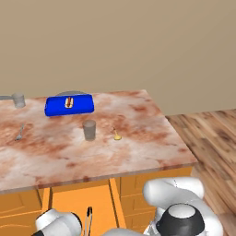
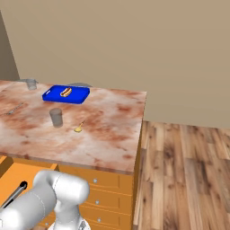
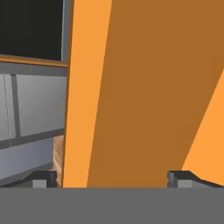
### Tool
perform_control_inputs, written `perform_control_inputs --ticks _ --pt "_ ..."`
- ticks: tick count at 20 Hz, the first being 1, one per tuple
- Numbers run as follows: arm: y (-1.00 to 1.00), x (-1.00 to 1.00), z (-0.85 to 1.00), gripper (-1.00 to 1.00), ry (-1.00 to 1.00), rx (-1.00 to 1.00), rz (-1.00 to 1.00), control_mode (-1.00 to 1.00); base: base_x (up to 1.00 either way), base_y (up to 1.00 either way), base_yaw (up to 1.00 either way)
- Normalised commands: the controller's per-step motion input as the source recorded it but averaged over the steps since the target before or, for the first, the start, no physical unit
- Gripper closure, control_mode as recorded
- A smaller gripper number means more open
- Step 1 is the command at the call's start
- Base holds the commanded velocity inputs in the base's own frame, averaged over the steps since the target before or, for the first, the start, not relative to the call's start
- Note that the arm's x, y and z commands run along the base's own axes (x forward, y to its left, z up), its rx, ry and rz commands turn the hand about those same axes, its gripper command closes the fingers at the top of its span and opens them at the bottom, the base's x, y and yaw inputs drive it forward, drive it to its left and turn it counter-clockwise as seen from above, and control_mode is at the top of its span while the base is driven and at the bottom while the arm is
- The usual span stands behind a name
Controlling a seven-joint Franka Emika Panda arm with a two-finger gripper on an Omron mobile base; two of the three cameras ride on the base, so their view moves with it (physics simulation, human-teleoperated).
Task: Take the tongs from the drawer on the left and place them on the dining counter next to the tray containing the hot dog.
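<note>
1. The tongs (image 1: 88, 220) lie in the open drawer (image 1: 69, 203), lengthwise along it, their grey shaft ending in a black tip; in the right base view the tongs (image 2: 13, 194) slant across the drawer (image 2: 18, 177) beside the white arm.
2. The drawer stands pulled out below the front edge of the desk (image 1: 138, 147), its plain orange inside showing.
3. The pincer (image 3: 111, 179) hangs over the drawer's orange floor (image 3: 148, 96), its two dark tips spread wide apart with nothing between them.
4. On the desk, the blue tray (image 1: 69, 104) sits near the far edge with the hot dog (image 1: 69, 102) inside it.
5. A grey cup (image 1: 89, 129) stands in front of the tray, a small gold spoon (image 1: 116, 135) just to its right.
6. A silver fork (image 1: 20, 132) lies well to the left.
</note>
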Motion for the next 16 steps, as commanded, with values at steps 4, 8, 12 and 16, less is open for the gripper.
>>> perform_control_inputs --ticks 4,8,12,16 --pt "-0.15 -0.09 0.22 -1.00 0.00 0.00 0.00 -1.00 0.00 0.00 0.00" --pt "-0.32 0.00 0.42 -1.00 0.00 0.00 0.00 -1.00 0.00 0.00 0.00" --pt "-0.31 0.00 0.33 -1.00 0.00 0.00 0.00 -1.00 0.00 0.00 0.00" --pt "-0.33 0.04 0.30 -1.00 0.00 0.00 0.00 -1.00 0.00 0.00 0.00"
